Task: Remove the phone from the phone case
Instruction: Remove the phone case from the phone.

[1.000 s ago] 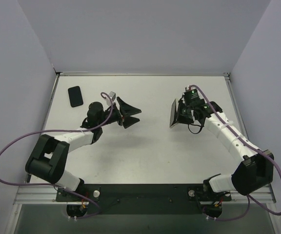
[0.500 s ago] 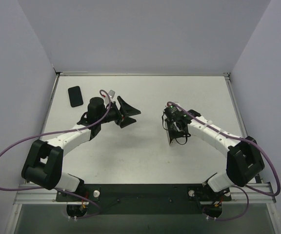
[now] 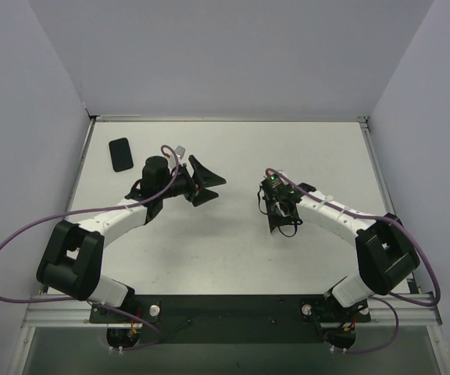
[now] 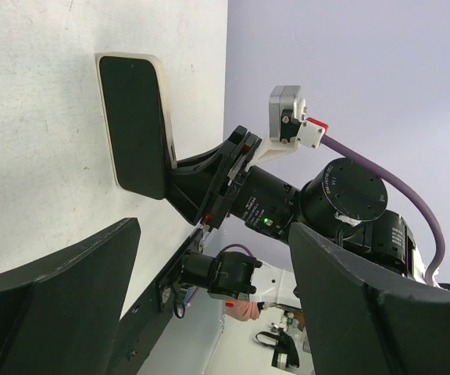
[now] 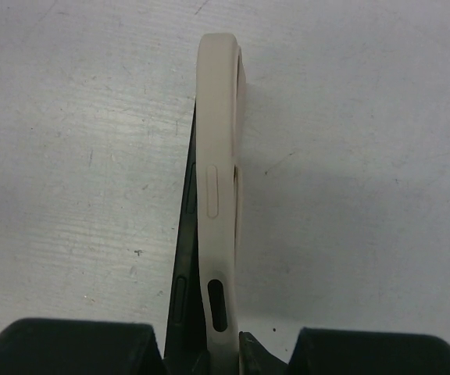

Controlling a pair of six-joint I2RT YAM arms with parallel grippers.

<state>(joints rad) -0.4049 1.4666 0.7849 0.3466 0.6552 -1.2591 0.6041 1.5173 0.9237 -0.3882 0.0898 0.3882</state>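
The right jaws pinch the cream phone case [image 5: 219, 180] on edge over the desk [image 3: 233, 258], and the dark phone [image 5: 183, 266] appears to be parting from it along 1 side. The left jaws hang spread, facing the screen from well apart. The separating step looks in hand. The next move likely calls for the left jaws to close in and grip the phone alone.

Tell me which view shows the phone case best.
Right wrist: the cream phone case fills the frame edge-on, with the dark phone beside it. Left wrist shows only its thin rim; top external shows a dark sliver under the right gripper.
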